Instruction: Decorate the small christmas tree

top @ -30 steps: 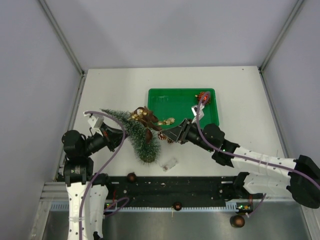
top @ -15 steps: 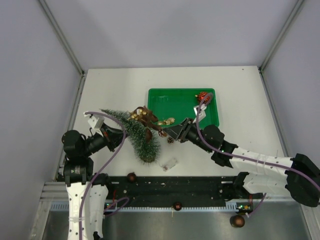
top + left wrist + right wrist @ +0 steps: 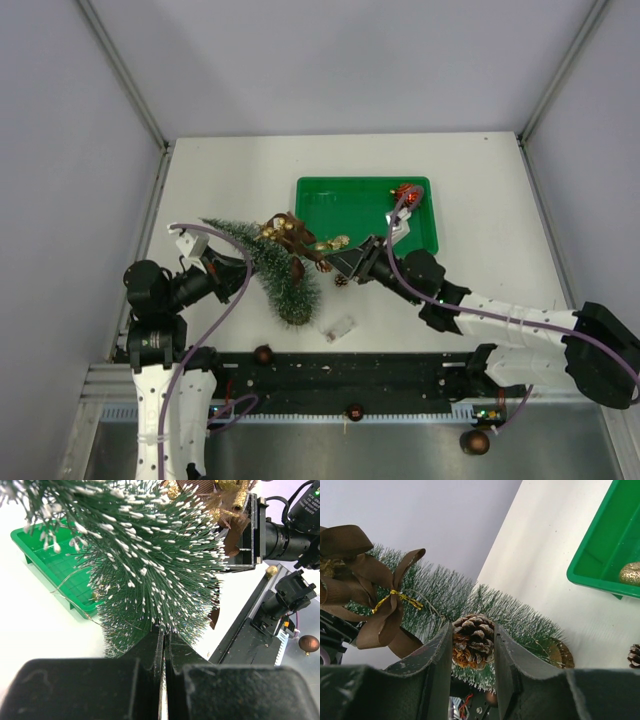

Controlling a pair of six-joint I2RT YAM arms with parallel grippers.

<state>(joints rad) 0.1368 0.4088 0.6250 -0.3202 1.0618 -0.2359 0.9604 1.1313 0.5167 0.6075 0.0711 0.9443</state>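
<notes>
I have the small christmas tree [image 3: 268, 268] at the centre-left of the overhead frame, off upright. Its long axis runs from the tip at the upper left down to the brown base at the lower right, near the front edge of the counter [image 3: 230, 170]. The left gripper [image 3: 163, 647] comes at it from the left. In its own wrist view the jaws are pressed nearly together with their tips buried in the frosted bristles, so I judge them clamped on the tree's middle part, though the contact itself is hidden. The right gripper [image 3: 340, 263] sits just to the right of the tree, between it and the green tray [image 3: 330, 200], with its jaws closed on a pine cone [image 3: 472, 642]. In the right wrist view the tree's flank lies directly behind that cone, a green band crossing the frame from the left down toward the lower right. A brown ribbon bow [image 3: 375, 600] is already on the tree at the left of that frame. So the move turns on this: the tree lies straight ahead of the right jaws, broadside on, and the right arm carries the ornament. I reckon a short push forward should seat the cone below the bow.
</notes>
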